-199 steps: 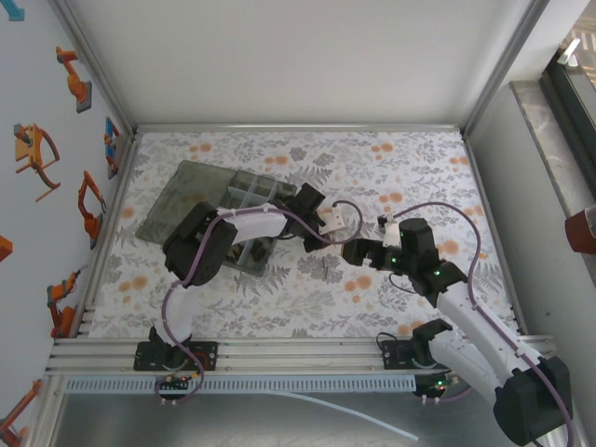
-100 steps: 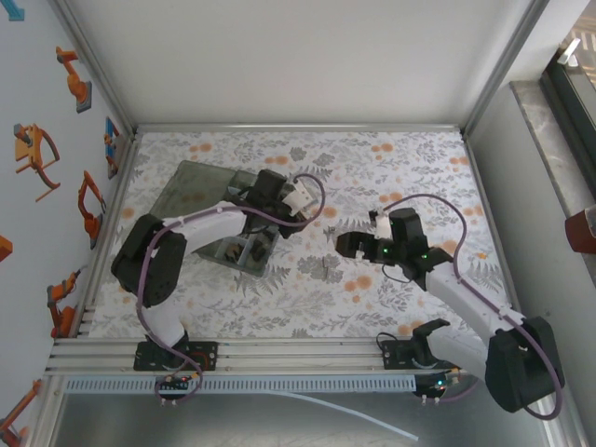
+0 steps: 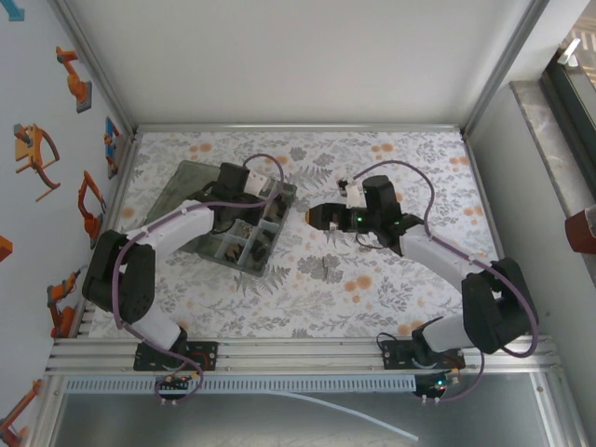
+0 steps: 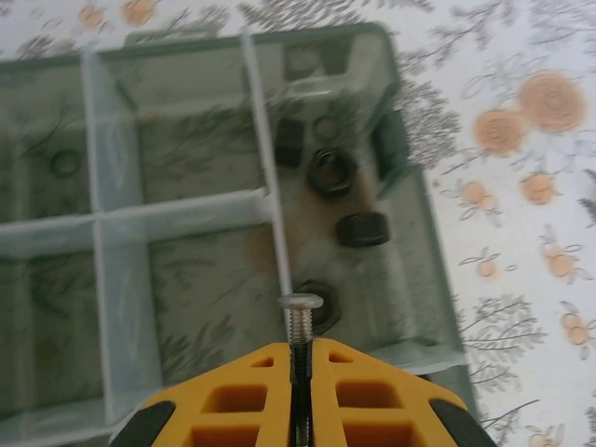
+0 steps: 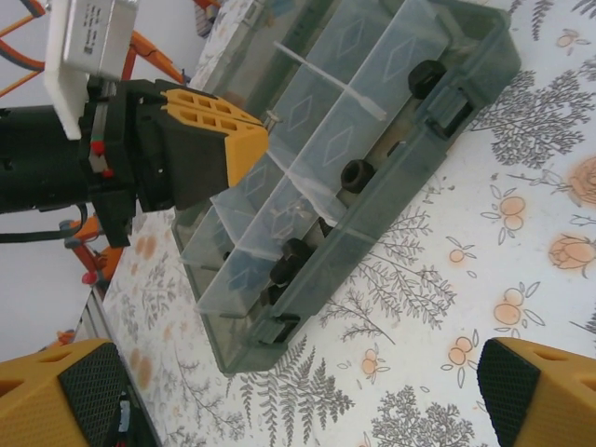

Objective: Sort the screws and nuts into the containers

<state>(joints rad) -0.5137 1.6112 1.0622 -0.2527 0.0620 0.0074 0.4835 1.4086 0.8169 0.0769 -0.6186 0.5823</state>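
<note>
Floral tabletop is carrying the containers. Left jaws are clamping a screw lengthwise, head hanging over a divider; right jaws gaping.

The left arm reaches forward, the left gripper pinched tight on a screw. The right arm stretches leftward, the right gripper spread wide.

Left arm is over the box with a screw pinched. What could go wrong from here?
1. The screw in the left gripper hangs right over a divider; released here, it could bounce into the compartment holding black nuts.
2. Only its shank is pinched, so it may slip early.
3. The open right gripper hovers close to the box and could nudge it.
</note>
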